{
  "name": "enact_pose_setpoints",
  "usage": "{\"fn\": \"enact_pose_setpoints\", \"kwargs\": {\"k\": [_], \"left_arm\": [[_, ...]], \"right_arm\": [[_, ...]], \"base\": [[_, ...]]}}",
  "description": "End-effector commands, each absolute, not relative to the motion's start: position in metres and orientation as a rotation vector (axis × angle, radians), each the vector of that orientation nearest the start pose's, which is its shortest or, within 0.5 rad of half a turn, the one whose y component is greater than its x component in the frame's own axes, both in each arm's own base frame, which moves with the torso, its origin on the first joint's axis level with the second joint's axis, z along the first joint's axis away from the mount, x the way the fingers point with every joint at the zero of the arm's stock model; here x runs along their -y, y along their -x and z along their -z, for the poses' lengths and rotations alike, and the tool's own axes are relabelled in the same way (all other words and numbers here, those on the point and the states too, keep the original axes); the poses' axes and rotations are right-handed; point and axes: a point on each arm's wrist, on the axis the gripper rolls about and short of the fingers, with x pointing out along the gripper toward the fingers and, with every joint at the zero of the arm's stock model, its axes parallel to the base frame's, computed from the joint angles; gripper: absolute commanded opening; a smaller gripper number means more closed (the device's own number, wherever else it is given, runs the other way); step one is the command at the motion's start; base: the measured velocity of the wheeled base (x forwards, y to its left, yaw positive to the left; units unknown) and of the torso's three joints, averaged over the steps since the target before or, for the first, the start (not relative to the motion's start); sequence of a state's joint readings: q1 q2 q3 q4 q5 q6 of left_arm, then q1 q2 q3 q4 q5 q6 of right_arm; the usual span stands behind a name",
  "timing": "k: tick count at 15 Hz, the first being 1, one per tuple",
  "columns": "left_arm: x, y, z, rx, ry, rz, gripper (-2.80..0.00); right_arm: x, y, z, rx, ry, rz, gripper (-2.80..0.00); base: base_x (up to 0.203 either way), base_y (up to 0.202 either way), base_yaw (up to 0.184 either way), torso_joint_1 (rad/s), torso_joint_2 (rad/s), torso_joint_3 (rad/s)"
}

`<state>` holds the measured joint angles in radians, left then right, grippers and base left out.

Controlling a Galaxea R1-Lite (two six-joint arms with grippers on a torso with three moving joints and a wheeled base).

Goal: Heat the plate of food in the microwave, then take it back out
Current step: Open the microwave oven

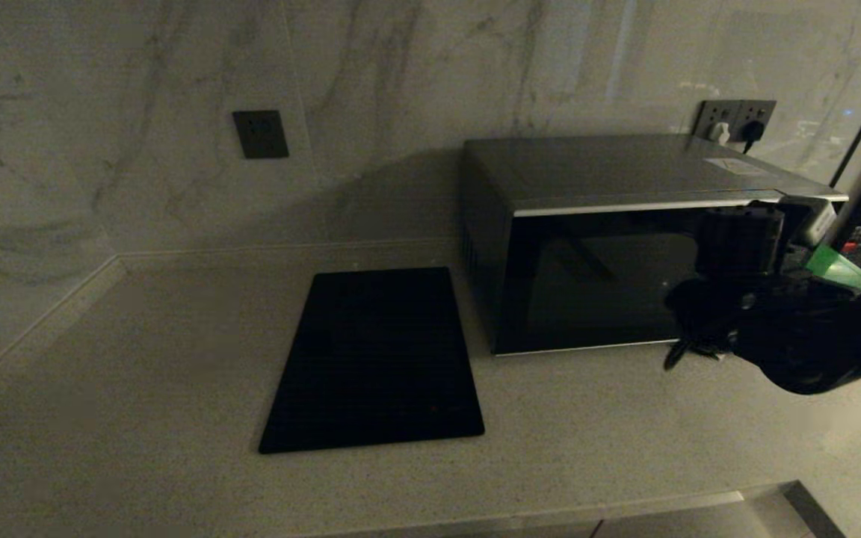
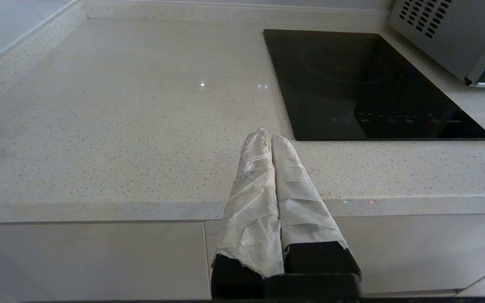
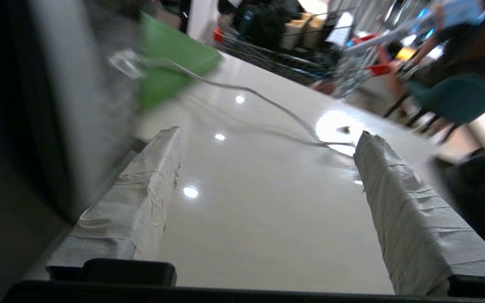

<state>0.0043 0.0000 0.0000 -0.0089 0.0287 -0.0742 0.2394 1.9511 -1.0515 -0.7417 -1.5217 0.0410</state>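
The right gripper (image 3: 267,168), fingers spread and empty, stands at the right front corner of the closed microwave (image 1: 587,276), far nearer it than the left gripper (image 2: 267,139), pressed together at the counter's front edge; the plate of food is not visible

Counter (image 1: 139,388) left of the black panel (image 1: 374,359) lies open for passage. The microwave (image 1: 587,246) stands at the back right with its door closed, barring entry. The right gripper (image 3: 267,143), fingers spread, sits just beside the microwave's front right corner; a white cable (image 3: 267,101) and green board (image 3: 171,67) lie beyond it
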Motion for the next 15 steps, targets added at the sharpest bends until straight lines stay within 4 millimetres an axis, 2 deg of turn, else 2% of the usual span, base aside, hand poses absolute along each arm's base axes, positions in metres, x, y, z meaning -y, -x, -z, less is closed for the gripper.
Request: {"fn": "enact_pose_setpoints", "kwargs": {"k": [1, 6, 10, 15], "left_arm": [[-0.001, 0.023, -0.076, 0.009, 0.075, -0.033, -2.8], [-0.001, 0.023, -0.076, 0.009, 0.075, -0.033, -2.8], [-0.001, 0.023, -0.076, 0.009, 0.075, -0.033, -2.8], [-0.001, 0.023, -0.076, 0.009, 0.075, -0.033, -2.8]], "right_arm": [[-0.069, -0.387, -0.166, -0.057, 0.067, 1.294, 0.0], [-0.06, -0.408, -0.151, -0.063, 0.071, 1.328, 0.0], [-0.053, -0.419, -0.148, -0.057, 0.063, 1.351, 0.0], [-0.055, -0.431, -0.154, -0.031, 0.034, 1.352, 0.0]], "base": [[0.0, 0.0, 0.0, 0.0, 0.0, 0.0], [0.0, 0.0, 0.0, 0.0, 0.0, 0.0], [0.0, 0.0, 0.0, 0.0, 0.0, 0.0], [0.0, 0.0, 0.0, 0.0, 0.0, 0.0]]}}
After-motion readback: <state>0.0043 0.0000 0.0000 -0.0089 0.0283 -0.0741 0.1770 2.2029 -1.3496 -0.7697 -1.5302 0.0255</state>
